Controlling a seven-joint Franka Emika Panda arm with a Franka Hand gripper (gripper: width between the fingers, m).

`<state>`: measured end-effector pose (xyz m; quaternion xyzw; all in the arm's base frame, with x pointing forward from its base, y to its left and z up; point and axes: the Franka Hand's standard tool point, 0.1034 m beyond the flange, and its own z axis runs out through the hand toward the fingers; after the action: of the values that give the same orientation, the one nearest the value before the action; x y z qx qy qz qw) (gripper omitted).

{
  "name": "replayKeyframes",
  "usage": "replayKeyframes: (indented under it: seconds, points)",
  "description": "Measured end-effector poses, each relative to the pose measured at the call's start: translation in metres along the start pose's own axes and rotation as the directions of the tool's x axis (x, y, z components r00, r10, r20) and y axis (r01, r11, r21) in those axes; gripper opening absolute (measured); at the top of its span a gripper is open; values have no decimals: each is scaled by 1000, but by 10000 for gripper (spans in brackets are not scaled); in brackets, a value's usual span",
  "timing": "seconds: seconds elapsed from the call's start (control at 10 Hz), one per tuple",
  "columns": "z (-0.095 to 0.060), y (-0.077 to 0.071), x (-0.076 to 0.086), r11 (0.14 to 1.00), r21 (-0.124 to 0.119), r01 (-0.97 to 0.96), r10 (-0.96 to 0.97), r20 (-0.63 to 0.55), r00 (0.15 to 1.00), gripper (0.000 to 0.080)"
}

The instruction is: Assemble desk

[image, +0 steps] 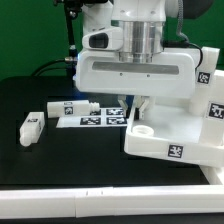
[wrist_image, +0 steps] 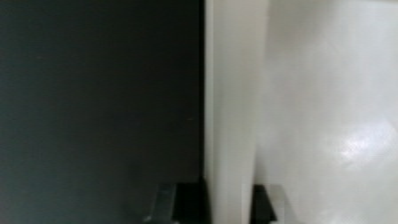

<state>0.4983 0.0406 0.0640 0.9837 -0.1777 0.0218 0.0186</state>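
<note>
Starting at the front edge of the black table (image: 60,165), I see the desk top (image: 185,135) sitting toward the front right corner, its white slab running off the exterior view's right. A round corner hole (image: 135,129) faces up at its left end, and a square tag (image: 172,152) marks its front side. Just behind that hole the gripper (image: 135,104) comes straight down onto the desk top's left rim. On my wrist view the rim (wrist_image: 231,100) stands as a thin white strip between the dark fingertips (wrist_image: 187,198), so I read the jaws as pinched nearly closed on it, gripping the desk top by that edge. Near the table's left edge, well apart from the desk top, the nearer loose leg (image: 30,126) lies on its side. The farther loose leg (image: 72,106) lies a little deeper in, just beside the marker board (image: 98,121), which lies flat mid-table. Farther back on the right, tagged white blocks (image: 210,90) rise above the desk top; I cannot tell whether they are legs fixed to it.
</note>
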Motion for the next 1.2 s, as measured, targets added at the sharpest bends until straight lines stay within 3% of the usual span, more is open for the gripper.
replayKeyframes:
  seconds: [0.8,0.9,1.1,1.2]
  points:
    - [0,0,0,1000,0,0,0,0,1000,51]
    - [0,7,4,980,-2,199,-199,-1,980,51]
    - [0,30,16,958,-4,286,-286,-4,958,51]
    - [-1,39,25,905,-10,426,-426,-9,905,51]
